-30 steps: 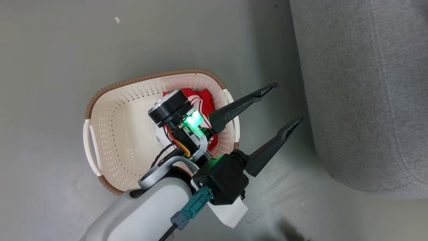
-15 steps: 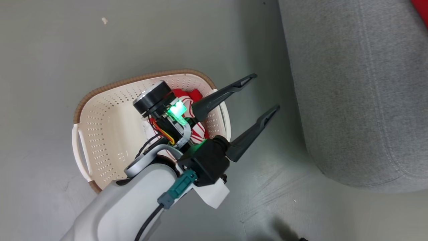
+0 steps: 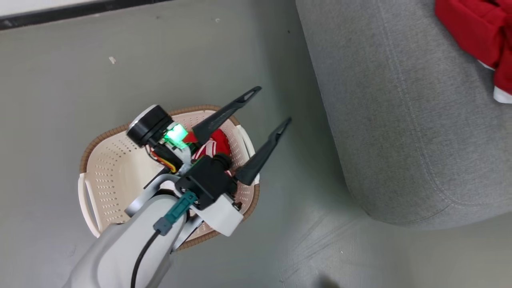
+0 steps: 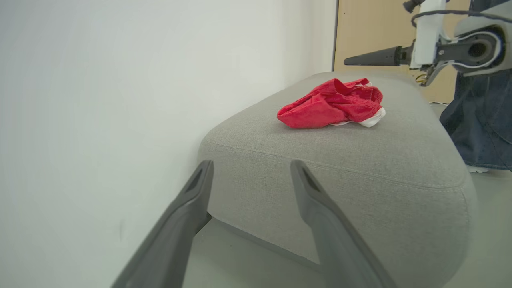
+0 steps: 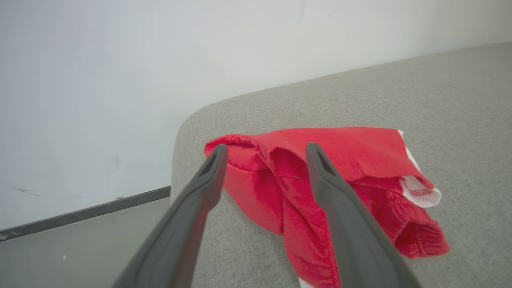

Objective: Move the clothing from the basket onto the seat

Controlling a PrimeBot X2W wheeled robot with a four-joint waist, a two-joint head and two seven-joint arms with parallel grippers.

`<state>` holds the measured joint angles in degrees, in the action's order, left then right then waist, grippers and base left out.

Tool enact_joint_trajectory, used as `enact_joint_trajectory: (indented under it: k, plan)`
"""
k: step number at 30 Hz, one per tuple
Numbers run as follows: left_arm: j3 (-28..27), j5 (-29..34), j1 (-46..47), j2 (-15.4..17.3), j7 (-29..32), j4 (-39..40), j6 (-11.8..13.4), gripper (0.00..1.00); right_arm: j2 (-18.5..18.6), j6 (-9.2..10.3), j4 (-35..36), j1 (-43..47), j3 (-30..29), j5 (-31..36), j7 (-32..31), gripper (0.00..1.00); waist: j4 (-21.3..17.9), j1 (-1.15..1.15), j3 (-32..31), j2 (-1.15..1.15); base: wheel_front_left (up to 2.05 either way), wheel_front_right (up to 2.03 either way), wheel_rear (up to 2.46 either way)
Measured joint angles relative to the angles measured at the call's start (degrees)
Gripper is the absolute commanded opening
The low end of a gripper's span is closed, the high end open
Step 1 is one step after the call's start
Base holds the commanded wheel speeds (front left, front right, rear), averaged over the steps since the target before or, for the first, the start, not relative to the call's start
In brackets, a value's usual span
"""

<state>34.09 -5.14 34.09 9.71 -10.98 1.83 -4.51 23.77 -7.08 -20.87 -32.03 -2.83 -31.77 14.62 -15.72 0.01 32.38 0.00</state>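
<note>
The left gripper hangs over the basket, which stands on the floor. Its two dark fingers are spread wide with nothing between them. Their roots sit above the basket's end nearest the sofa, and their tips reach out past the brown rim over bare floor, pointing toward the sofa. Straight beneath those finger roots, bunched against the perforated wall, lies a striped garment, red with white bands. It is inside the basket, below the gripper and not touching it. The arm hides part of the basket's inside.

Beyond the left fingertips, up on the sofa's flat top, a red garment lies in a crumpled heap with a bit of white trim showing at one edge. The right gripper hovers just over that heap. Its fingers are apart too, and from its own wrist camera the cloth shows between and past them. I cannot tell whether the tips touch the fabric. Past the right gripper the sofa's rounded corner meets a pale wall. A person in blue jeans stands close behind the right arm, on the side of the sofa away from the wall.
</note>
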Motion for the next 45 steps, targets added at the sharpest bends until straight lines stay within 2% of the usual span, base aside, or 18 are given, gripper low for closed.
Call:
enact_joint_trajectory:
  k: [12, 20, 28, 35, 45]
  plan:
    - [-8.3, -3.1, -5.4, 1.4, -2.2, -3.0, 5.7, 1.0, -5.3, 0.01, 8.0, 1.2, 6.0, 4.8, 0.0, 1.0, -0.1, 0.0, -5.5, 0.0, 0.0, 0.0, 0.0]
    - [-15.5, -6.5, -11.4, 2.2, -2.9, -4.5, 10.7, 1.0, -8.2, 0.01, 9.5, 2.0, 8.7, 10.3, 0.0, 1.0, 1.5, 0.0, -9.6, 0.0, 0.0, 0.0, 0.0]
    - [-20.6, -9.7, -18.8, 2.7, -3.3, -5.7, 13.6, 1.0, -11.4, 0.0, 9.5, 5.3, 10.8, 15.6, 0.0, 1.0, 3.8, 0.0, -13.9, 0.0, 0.0, 0.0, 0.0]
    - [-25.2, -11.7, -25.1, 2.7, -3.3, -6.6, 15.5, 1.0, -14.6, 0.0, 9.3, 10.2, 10.2, 17.8, 0.0, 1.0, 5.9, 0.0, -17.6, 0.0, 0.0, 0.0, 0.0]
    - [-27.5, -12.5, -31.1, 1.9, -3.3, -6.2, 16.0, 1.0, -17.8, 0.0, 9.3, 18.7, 7.1, 21.3, 0.0, 1.0, 8.6, 0.0, -22.9, 0.0, 0.0, 0.0, 0.0]
